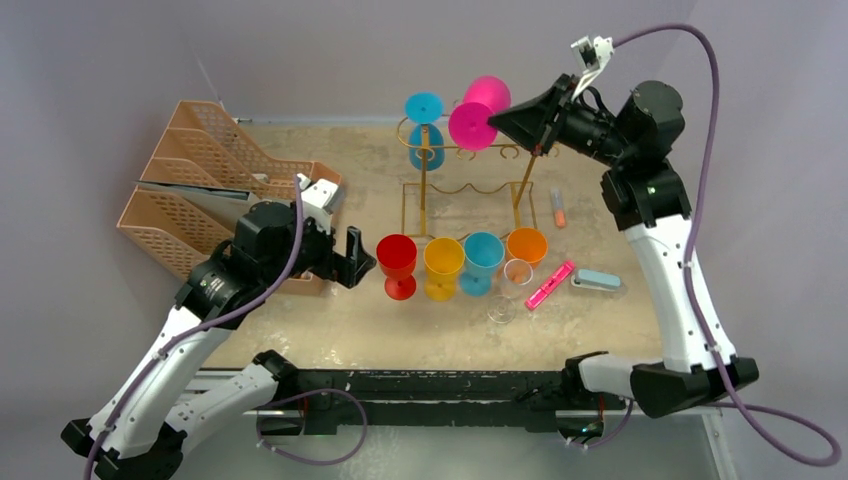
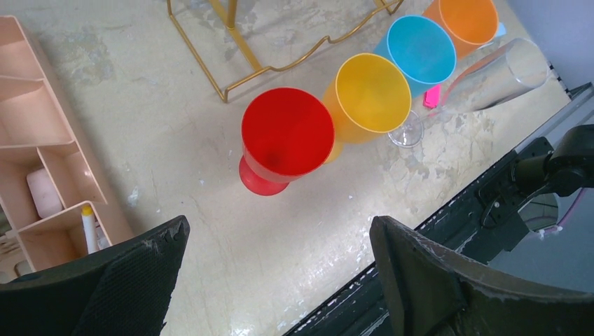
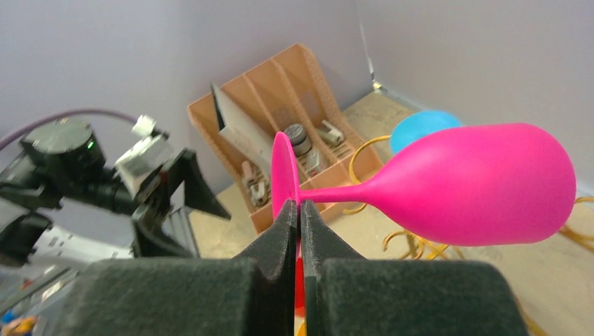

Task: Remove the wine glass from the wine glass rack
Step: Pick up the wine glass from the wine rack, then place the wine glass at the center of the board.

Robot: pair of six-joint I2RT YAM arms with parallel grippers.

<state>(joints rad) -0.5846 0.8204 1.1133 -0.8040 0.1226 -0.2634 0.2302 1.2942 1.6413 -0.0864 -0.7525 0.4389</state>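
The right gripper (image 3: 300, 210) was clenched on the foot of the pink wine glass (image 3: 476, 183), holding it sideways above the wine glass rack (image 1: 470, 190), seemingly lifted clear; only setting it down looked left. 1 blue glass (image 1: 426, 125) hung there. The left gripper (image 2: 279, 234) gaped, empty.

left arm (image 1: 165, 365), right arm (image 1: 665, 270): white shells, black joints | purple cables (image 1: 714, 80)
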